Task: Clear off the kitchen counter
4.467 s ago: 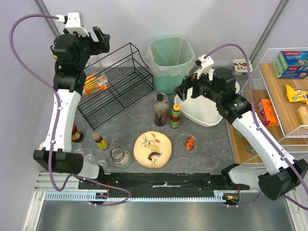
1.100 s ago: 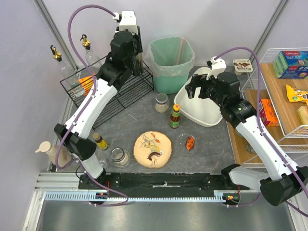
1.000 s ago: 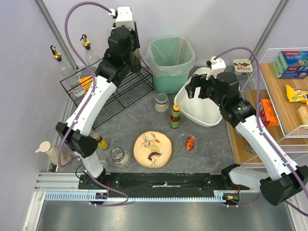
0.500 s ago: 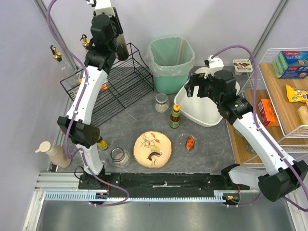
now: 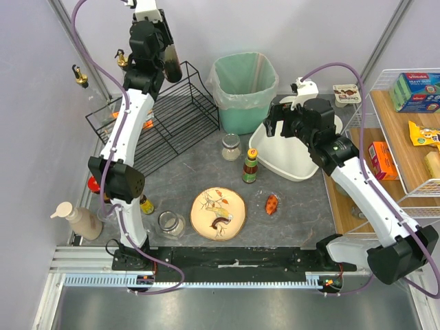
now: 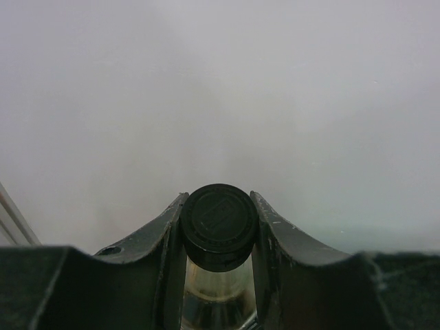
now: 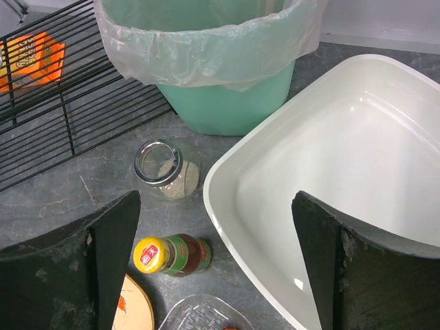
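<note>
Both left jaws pinch one dark bottle (image 6: 218,227) just under its black cap. It hangs high at the upper left of the top view, over the back of the one black wire rack (image 5: 165,117). I think it is going there to stand safe. The right jaws are spread wide and hold nothing, above one white tub (image 7: 357,172), maybe waiting for the next pick. In the middle of the frame, the grey tabletop (image 5: 199,172) carries two glass jars (image 5: 232,146), one plate (image 5: 218,213) and two small bottles (image 5: 249,167) that I can see.
</note>
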You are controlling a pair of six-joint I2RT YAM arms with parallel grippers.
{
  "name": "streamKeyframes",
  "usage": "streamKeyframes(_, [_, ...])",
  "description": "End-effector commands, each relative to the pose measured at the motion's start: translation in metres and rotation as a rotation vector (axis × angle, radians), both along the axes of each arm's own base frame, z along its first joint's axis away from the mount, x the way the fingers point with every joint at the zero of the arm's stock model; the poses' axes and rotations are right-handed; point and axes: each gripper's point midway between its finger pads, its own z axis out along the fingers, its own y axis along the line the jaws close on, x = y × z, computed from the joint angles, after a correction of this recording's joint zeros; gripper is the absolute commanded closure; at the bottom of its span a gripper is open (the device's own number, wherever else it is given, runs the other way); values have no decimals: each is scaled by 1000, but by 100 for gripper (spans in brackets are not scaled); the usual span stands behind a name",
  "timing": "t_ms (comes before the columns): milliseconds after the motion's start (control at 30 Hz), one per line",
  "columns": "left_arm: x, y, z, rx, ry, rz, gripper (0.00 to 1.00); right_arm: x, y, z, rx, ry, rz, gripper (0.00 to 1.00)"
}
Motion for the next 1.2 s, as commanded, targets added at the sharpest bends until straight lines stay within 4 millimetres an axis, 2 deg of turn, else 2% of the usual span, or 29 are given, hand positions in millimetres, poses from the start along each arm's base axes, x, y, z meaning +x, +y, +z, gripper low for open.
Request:
streamKeyframes(0, [-20, 6, 78, -37, -245, 7, 98, 8, -1, 28, 23, -71, -20, 2])
streamKeyframes(133, [-13, 17, 68, -26, -228, 80, 98, 10, 1, 29, 30, -69, -17, 2])
streamKeyframes(300, [-5, 14, 54, -12, -194, 74, 98, 9, -1, 30, 37, -68, -25, 2])
streamKeyframes(600, [17, 7, 3, -51, -81, 60, 98, 8, -1, 21, 40, -48, -30, 2])
streamKeyframes(733, [27, 4, -20, -56, -30, 55, 98, 7, 0, 28, 56, -60, -28, 2])
streamKeyframes(1167, [35, 2, -66, -58, 62, 64, 98, 2, -2, 21, 52, -46, -29, 2])
